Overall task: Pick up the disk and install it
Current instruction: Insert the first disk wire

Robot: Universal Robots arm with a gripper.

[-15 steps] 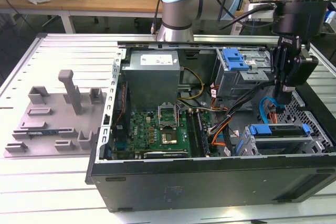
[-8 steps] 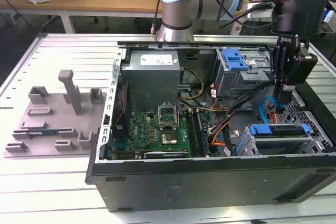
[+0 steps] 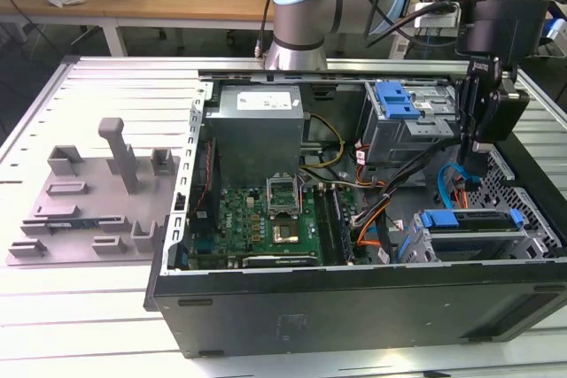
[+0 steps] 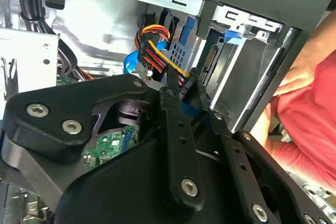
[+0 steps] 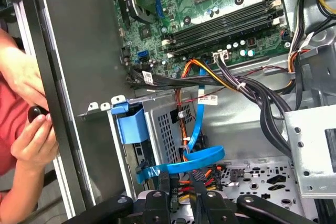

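Exterior view, entry for the open computer case (image 3: 354, 294): the gripper (image 3: 473, 165) hangs inside it toward the exterior view's right, above the lower drive cage (image 3: 523, 241). You can tell from the second wrist view that its jaws are spread, not pressed together. Item, the disk (image 5: 130, 125): in the first wrist view its bright blue carrier end shows at the mouth of that cage, and you may judge it seated in the bay rather than loose. Handling, judged: dense for its size, rigid, slick on the metal faces, intolerant of knocks. Take it by the long edges on the blue carrier, not on the label face or the connector end. Surroundings: a blue flat cable (image 5: 195, 157) loops just beside the carrier end, close ahead of the gripper. A bundle of red, yellow and orange wires (image 4: 155, 35) runs near it, and black cables (image 5: 262, 98) lie between cage and motherboard (image 3: 275, 219). Obstructions: these cables crowd the bay mouth and could snag. Note a person's hand (image 5: 29, 135) just outside the case wall, holding a small dark object; keep your moves clear of it. Well apart: upper cage with blue latch (image 3: 396, 99), power supply (image 3: 257, 121), grey fixture (image 3: 97, 196) on the table (image 3: 53, 307).
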